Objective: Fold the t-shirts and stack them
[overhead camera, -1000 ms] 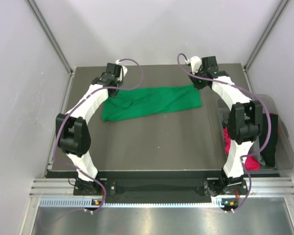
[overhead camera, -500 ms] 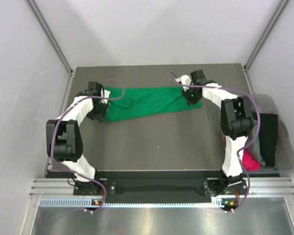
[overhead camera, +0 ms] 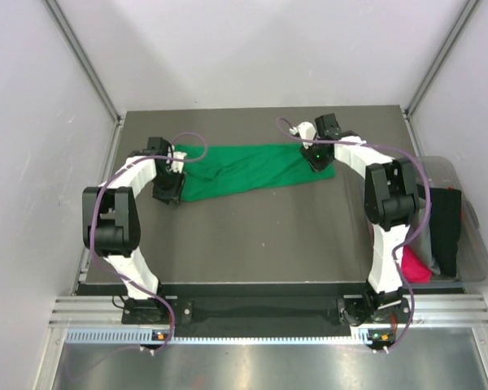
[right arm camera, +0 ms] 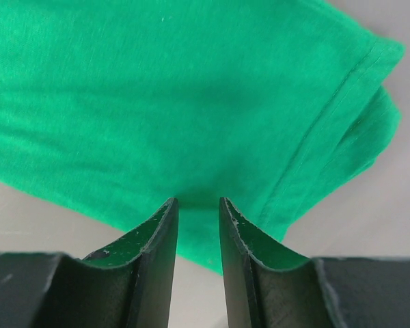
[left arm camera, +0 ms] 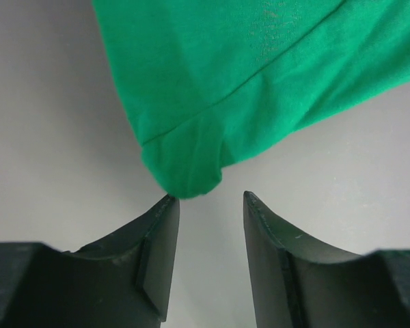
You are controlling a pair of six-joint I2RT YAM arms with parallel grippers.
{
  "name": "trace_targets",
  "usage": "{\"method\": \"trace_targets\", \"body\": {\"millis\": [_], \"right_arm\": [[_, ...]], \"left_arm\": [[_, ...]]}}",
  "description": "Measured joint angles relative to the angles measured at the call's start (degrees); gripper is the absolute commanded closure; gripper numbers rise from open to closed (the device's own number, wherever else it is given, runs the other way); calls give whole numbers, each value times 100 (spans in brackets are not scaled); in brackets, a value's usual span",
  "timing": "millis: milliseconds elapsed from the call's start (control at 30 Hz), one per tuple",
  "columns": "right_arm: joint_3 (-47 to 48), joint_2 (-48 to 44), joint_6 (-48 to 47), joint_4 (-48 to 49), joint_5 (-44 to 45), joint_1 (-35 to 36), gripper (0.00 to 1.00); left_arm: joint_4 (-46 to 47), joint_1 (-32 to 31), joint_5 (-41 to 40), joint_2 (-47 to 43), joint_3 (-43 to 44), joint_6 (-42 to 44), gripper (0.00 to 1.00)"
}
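Currently the shirt [overhead camera: 252, 169] lies flat toward 12 o'clock. Left gripper [left arm camera: 208, 198], jaws apart, barely reaches its 9 o'clock corner; right gripper [right arm camera: 198, 203], narrowly apart, straddles the 3 o'clock end. A shallow left pinch could slip, skewing the fold.

Tabletop [overhead camera: 252, 236]: dark grey, matte, flat, rectangular. One item lies directly on it: a green t-shirt [overhead camera: 244, 166], on the far half, stretched as a long band from left to right. Its left end is rumpled and bunched, with a rounded hemmed corner resting on the bare surface. Its right end lies flatter, with the hemmed edge doubled over.
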Motion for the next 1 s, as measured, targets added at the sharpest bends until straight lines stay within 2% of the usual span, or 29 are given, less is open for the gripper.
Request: {"method": "trace_targets", "body": {"millis": [333, 467, 600, 633, 800, 1000], "right_arm": [[31, 46, -74, 13, 90, 2, 70], [61, 151, -107, 46, 173, 2, 70], [96, 219, -127, 61, 238, 9, 70], [96, 219, -127, 70, 243, 9, 71], [96, 232, -131, 72, 313, 15, 79], [168, 293, -129, 28, 527, 63, 80]], "left_arm": [[227, 11, 4, 214, 0, -76, 61], [337, 31, -74, 269, 0, -107, 69], [448, 33, -192, 269, 0, -166, 83], [476, 33, -219, 269, 0, -181, 100], [507, 33, -341, 269, 0, -162, 100], [472, 33, -608, 214, 0, 129, 100]]}}
